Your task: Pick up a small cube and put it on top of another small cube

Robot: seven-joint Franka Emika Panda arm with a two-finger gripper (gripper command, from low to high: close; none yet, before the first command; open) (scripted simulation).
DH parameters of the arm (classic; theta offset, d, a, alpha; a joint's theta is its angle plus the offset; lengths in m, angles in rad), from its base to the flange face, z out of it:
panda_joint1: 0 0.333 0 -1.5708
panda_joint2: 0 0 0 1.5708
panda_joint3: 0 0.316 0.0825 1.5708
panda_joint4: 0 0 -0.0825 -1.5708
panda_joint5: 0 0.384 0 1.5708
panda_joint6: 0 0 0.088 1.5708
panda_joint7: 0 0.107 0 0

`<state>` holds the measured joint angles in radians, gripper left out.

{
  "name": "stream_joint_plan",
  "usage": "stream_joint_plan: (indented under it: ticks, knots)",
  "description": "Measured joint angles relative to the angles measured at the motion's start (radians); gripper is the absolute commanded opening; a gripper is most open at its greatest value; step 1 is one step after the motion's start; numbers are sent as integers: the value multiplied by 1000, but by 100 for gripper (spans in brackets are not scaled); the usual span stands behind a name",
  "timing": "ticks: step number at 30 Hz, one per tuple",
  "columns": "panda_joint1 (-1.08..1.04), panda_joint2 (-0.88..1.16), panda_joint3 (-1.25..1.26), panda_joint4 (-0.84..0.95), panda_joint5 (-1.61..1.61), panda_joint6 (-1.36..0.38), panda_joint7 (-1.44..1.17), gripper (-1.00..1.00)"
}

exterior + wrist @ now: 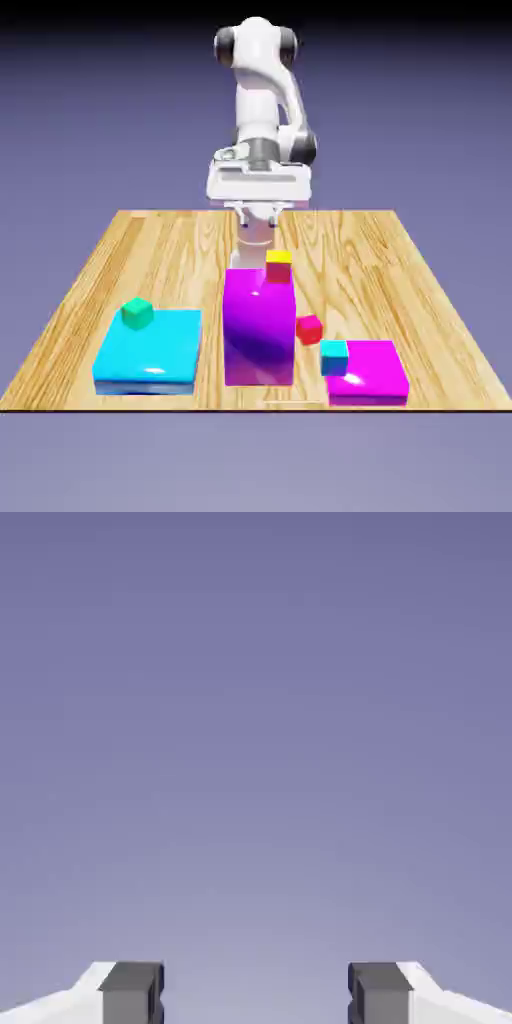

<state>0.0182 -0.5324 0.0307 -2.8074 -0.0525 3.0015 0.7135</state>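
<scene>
Pincer (256, 997) first: mine is released — in the hand view the two grey fingertips (132, 992) sit at the bottom edge with a wide gap and only blue-violet backdrop between them, so I am grasping nothing.

By my reckoning the task has not begun. The tiny plain red cube (309, 329) lies on the pale wooden plank table (120, 250), right of centre in the exterior view, just beside the tall glossy magenta block (259, 325) and close to the flat magenta slab (368, 372). The tiny yellow cube with a reddish side (278, 266) sits on the top of that tall block, at its right side, with nothing on it. All is left to do: reach the red cube, grip it, lift it, set it on the yellow one.

Everything has hard, square edges and smooth, shiny faces — the tall block and the flat cyan slab (150, 350) at lower left both carry bright highlights. A tiny green cube (137, 313) rests on the cyan slab's upper left corner; a tiny teal cube (334, 357) stands on the magenta slab's left corner. The table shows streaked wood grain.
</scene>
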Motion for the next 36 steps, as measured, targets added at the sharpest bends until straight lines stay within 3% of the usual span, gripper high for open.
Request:
stream_joint_plan:
  ticks: [19, 28, 29, 36]
  knots:
    - [98, 582, 474, 40, -811, -550, -426, 0]
    - [104, 826, 342, 111, -1159, -511, -180, 0]
    - [104, 833, 338, 113, -1169, -510, -173, -100]
    - [99, 681, 421, 69, -950, -534, -328, -100]
